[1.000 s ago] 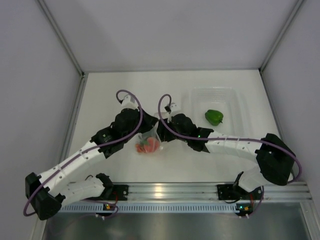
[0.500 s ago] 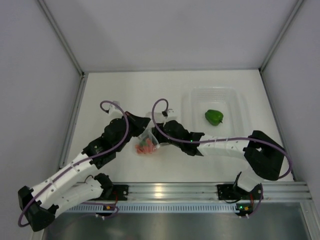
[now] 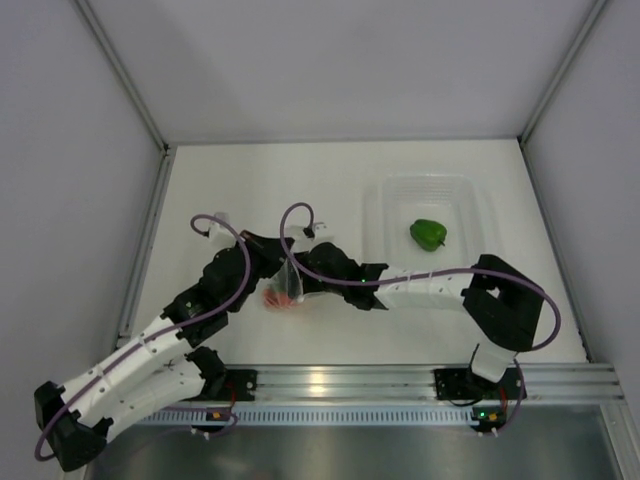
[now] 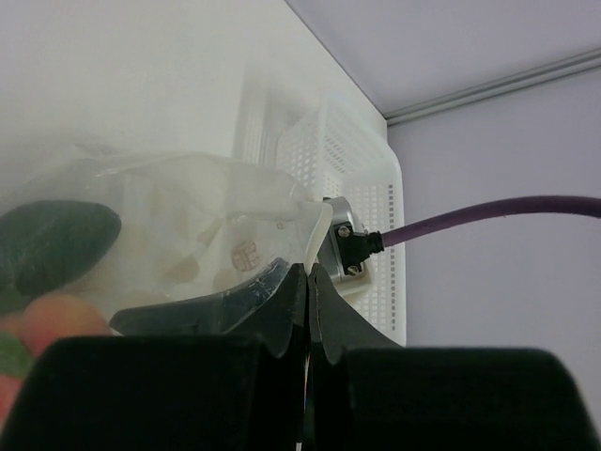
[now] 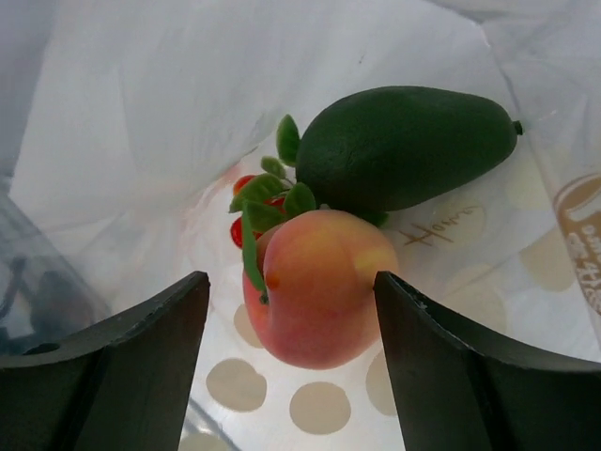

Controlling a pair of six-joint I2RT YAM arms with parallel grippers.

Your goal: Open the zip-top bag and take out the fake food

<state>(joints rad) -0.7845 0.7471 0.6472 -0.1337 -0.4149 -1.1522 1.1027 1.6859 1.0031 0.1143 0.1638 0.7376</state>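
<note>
Over the white counter (image 3: 250, 180), the left gripper (image 4: 308, 282) has its jaws pinched on the rim of the crinkly clear zip-top bag (image 3: 288, 283). The right gripper (image 5: 291, 282) holds its jaws spread at the bag's mouth. An orange-pink peach (image 5: 315, 291) and a dark green avocado (image 5: 404, 146) lie inside. A green pepper (image 3: 428, 234) sits in the clear tray (image 3: 385, 200).

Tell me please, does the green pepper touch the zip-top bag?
Apart. The top view shows the green pepper lying in the clear tray, well to the right of the zip-top bag.

Top camera looks down; wrist cameras close on bag (image 3: 285, 284).
</note>
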